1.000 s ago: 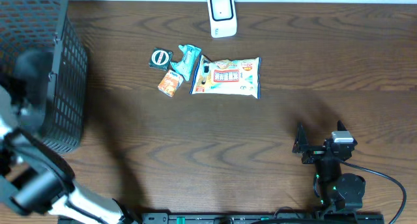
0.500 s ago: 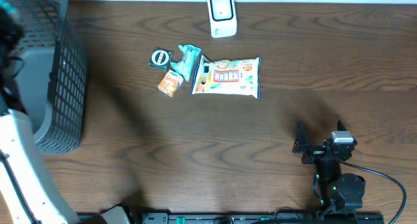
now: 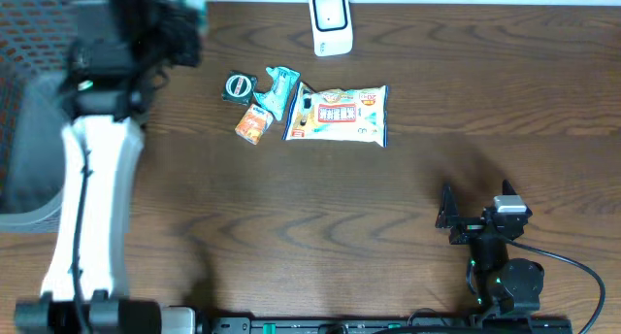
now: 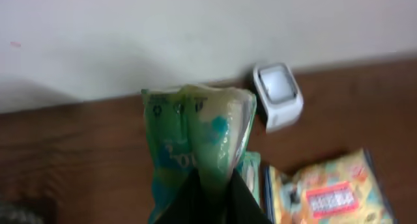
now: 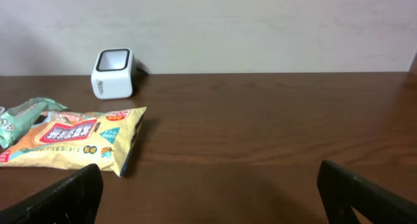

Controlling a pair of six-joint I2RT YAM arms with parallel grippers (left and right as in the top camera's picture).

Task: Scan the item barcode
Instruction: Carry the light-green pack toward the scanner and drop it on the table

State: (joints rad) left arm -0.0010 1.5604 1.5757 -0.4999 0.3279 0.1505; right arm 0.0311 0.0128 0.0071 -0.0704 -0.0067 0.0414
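Packet (image 4: 195, 133), green, pinched in left gripper (image 4: 207, 185): barcode face should turn squarely toward scanner (image 4: 279, 94) window; right gripper (image 5: 210, 193) spread, idle.

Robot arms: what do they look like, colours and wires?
The left arm is a long white tube with a thin black cable along it and black joints. The right arm is compact and black, with a pale block on top, small green lights and a trailing black cable.

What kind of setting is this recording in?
Probably a mock shop checkout on a wooden table: a white barcode scanner by the wall, packaged snacks near it, a mesh basket at the left.
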